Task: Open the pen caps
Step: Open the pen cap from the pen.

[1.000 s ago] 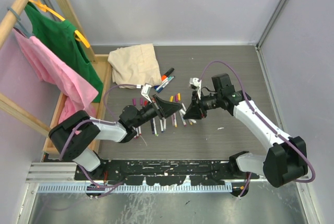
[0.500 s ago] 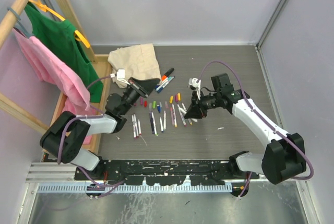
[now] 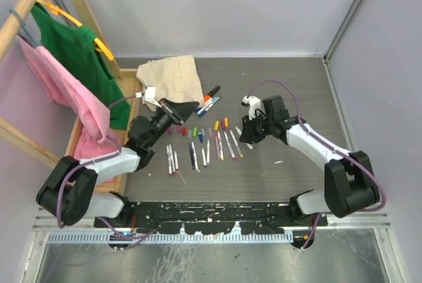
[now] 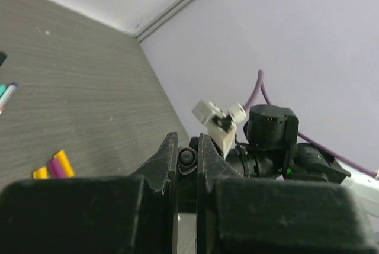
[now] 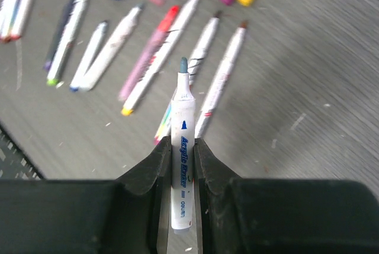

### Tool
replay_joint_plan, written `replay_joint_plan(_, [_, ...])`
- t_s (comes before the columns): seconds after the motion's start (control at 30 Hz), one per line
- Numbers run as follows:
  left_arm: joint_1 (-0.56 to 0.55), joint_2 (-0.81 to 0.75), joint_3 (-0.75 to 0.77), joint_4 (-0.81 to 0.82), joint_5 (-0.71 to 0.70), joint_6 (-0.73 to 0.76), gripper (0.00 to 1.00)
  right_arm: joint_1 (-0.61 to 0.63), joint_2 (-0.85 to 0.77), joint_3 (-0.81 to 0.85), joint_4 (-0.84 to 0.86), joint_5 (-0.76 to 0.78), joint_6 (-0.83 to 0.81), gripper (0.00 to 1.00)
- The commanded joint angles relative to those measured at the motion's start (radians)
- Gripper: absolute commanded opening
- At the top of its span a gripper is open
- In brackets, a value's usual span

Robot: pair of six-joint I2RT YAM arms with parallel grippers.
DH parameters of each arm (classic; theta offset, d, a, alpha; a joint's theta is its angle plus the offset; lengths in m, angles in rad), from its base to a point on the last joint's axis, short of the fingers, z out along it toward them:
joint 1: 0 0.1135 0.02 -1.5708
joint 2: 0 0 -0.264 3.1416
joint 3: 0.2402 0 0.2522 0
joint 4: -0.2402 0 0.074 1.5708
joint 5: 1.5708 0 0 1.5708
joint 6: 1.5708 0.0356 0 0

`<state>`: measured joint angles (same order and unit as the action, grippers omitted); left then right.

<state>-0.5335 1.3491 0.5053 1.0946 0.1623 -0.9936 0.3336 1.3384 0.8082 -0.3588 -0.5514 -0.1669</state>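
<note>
The right gripper (image 5: 182, 147) is closed tight on a thin white-barrelled marker (image 5: 182, 103) printed "Acrylic Marker". It grips the barrel partway along, and the bare grey-blue tip points away from the wrist with no cap on it. In the top view this gripper (image 3: 245, 134) sits at the right end of the row of pens (image 3: 206, 152), which lie side by side in the middle of the grey table (image 3: 283, 92). The right wrist view shows several of those pens with bare coloured tips. The left gripper (image 4: 187, 141) is almost fully closed, pinching a small grey cap (image 4: 187, 158) seen end-on between its fingertips. It is held off the table at the far-left end of the row (image 3: 191, 106), just near of the crumpled beige cloth (image 3: 171, 82). The loose pen caps (image 3: 193, 131) lie in a scattered line just beyond the pens: purple and red on the left, green and blue in the middle, pink, yellow and purple to the right. A thicker black marker with an orange cap (image 3: 211, 92) rests beside the cloth, with two other markers touching it. At the far left a green shirt (image 3: 79, 52) and a pink garment (image 3: 59, 92) hang from a wooden rack (image 3: 20, 16).
</note>
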Motion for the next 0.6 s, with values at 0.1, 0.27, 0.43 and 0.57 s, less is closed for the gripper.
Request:
replay_joint_plan(0.1, [-0.005,-0.15,-0.051,-0.232,-0.016,0.068,0.0,-0.005,0.162,0.023,0.149,0.315,0.28,0.08])
replay_joint_plan(0.27, [-0.016,-0.225,-0.088,-0.311,-0.048,0.091,0.0,-0.004,0.27,0.061,0.14,0.335,0.286,0.1])
replay_joint_plan(0.43, [-0.017,-0.265,-0.127,-0.321,-0.061,0.095,0.0,-0.005,0.306,0.066,0.133,0.3,0.29,0.13])
replay_joint_plan(0.57, [-0.019,-0.27,-0.141,-0.321,-0.056,0.09,0.0,-0.004,0.319,0.07,0.135,0.299,0.292,0.19])
